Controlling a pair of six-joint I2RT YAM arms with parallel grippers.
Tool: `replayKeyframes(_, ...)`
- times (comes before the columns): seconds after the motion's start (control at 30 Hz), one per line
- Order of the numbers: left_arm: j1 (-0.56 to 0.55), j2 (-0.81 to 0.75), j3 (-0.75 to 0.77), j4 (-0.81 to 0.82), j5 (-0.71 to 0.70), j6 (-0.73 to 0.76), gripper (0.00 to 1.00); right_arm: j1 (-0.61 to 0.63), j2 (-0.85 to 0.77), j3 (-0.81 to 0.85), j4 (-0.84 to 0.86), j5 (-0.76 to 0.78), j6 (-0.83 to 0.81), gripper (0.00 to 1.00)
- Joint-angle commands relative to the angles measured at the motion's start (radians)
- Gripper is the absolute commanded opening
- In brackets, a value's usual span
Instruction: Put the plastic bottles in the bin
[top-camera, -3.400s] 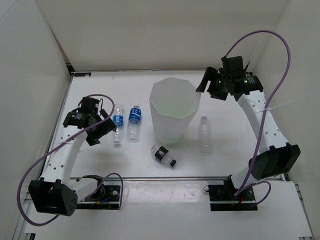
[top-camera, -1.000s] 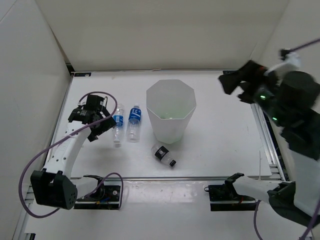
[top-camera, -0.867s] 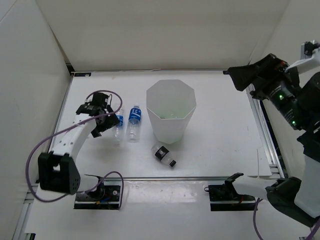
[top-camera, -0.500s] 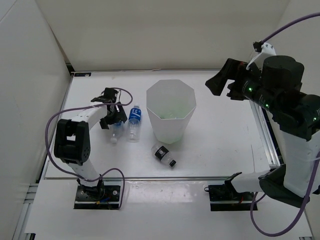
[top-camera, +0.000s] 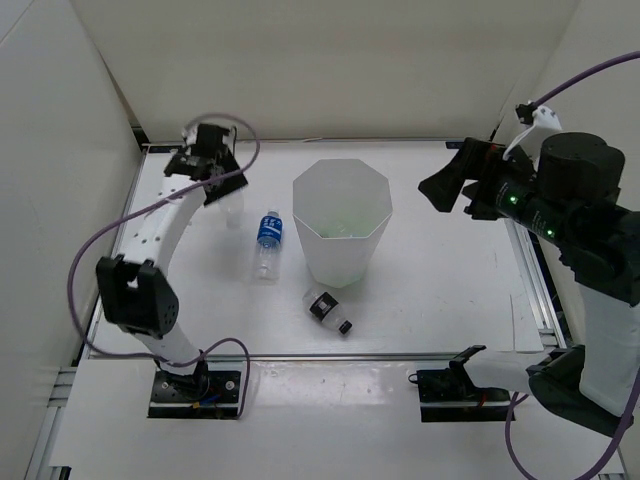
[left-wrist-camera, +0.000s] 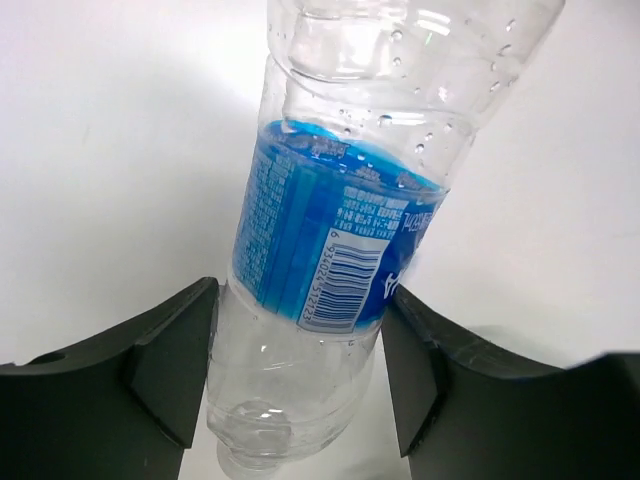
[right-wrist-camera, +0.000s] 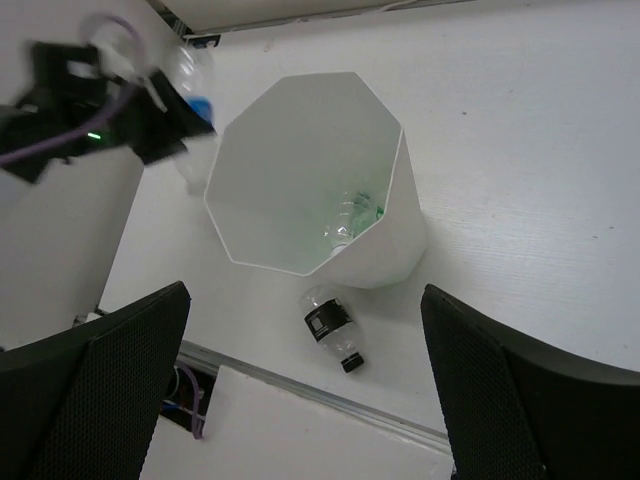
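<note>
My left gripper (left-wrist-camera: 300, 385) is shut on a clear plastic bottle with a blue label (left-wrist-camera: 330, 250). It holds that bottle in the air at the back left (top-camera: 222, 180), left of the bin (top-camera: 340, 262). A second blue-label bottle (top-camera: 267, 240) lies on the table beside the bin. In front of the bin lies a short bottle with a black label (top-camera: 327, 310). A green bottle and a clear one (right-wrist-camera: 350, 215) lie inside the white many-sided bin (right-wrist-camera: 400, 140). My right gripper (right-wrist-camera: 305, 295) hangs open, high above the table at the right (top-camera: 450, 185), holding nothing.
White walls close in the table on the left (top-camera: 60, 180), back and right. A metal rail (top-camera: 330, 355) runs along the table's near edge, with both arm bases (top-camera: 195, 385) in front of it. Purple cables loop off each arm.
My left gripper closed on the outer blue-label bottle, lifted it off the table and swung it toward the back left. The right arm shifted slightly, still open.
</note>
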Motion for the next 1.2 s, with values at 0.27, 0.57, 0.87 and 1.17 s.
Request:
replayKeyframes(0.27,-0.353,-0.288,0.287,0.243,0.101,-0.061,0.66,-0.011,-0.035,-0.218,0.099,0.000,0.025,1.00)
replayKeyframes(0.57,-0.583,-0.153,0.332,0.288,-0.012,0.008,0.95,-0.029,-0.064,-0.247,0.120,0.030,0.005,1.00)
replayKeyframes(0.87,-0.571,-0.337,0.303,0.288,-0.402,0.108,1.00,-0.047,-0.136,-0.353,0.120,0.060,0.005,1.00)
replayKeyframes(1.17,-0.133,-0.279,-0.081,0.303,0.024,0.065,0.99,-0.057,-0.115,-0.385,0.142,-0.020,-0.006,1.00)
